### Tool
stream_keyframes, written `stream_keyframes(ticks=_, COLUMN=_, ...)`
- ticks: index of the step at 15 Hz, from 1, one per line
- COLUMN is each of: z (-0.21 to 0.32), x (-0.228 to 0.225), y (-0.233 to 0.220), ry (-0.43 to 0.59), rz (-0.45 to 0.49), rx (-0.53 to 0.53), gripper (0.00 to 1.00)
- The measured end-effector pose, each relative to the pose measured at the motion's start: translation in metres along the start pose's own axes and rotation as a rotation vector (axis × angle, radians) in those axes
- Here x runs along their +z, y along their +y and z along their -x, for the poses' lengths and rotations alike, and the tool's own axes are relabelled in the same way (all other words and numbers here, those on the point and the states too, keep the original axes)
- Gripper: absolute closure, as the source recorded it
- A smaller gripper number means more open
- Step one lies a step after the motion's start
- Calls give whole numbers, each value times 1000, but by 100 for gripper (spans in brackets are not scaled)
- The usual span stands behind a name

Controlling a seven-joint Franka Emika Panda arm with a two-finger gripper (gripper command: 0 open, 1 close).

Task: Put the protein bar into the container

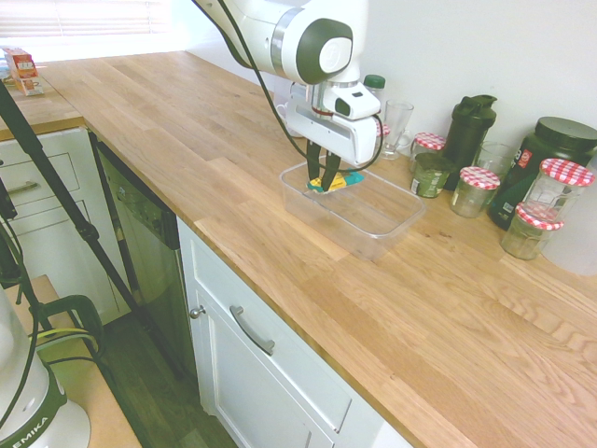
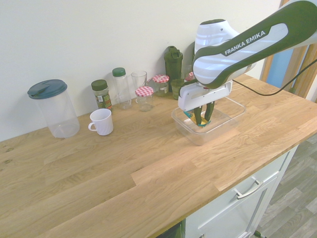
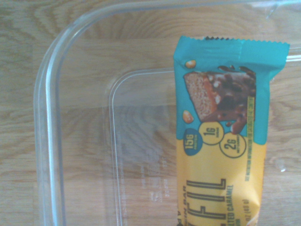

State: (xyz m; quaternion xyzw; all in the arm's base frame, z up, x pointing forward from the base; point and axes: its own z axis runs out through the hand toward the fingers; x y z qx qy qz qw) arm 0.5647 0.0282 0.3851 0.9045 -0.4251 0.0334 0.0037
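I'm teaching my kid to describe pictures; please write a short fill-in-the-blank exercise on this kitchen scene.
The tool has the bar pinched between its ____.
Below the bar is the clear plastic ____.
The bar's wrapper is teal and ____.
The mug on the counter is ____.

Missing words: fingers; tub; yellow; white.

bar (image 3: 218,141) & tub (image 3: 52,141) cut off, wrist view

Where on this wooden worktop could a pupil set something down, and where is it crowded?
Bare wood lies in front of the white ribbed mug, and between the clear plastic tub and the worktop's front edge. The wall side is crowded with red-checked-lid glass jars.
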Motion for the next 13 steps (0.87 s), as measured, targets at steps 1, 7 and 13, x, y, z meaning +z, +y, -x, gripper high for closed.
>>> stream_keyframes(ticks=1, z=0, x=0, y=0, ry=2, rz=-2, rx=-1, gripper=0)
stream_keyframes(ticks=7, z=0, x=-3, y=-2, ry=16, rz=-5, rx=-7, gripper=0)
stream_keyframes(ticks=13, z=2, x=-33, y=3, ry=63, rz=-35, rx=1, gripper=0)
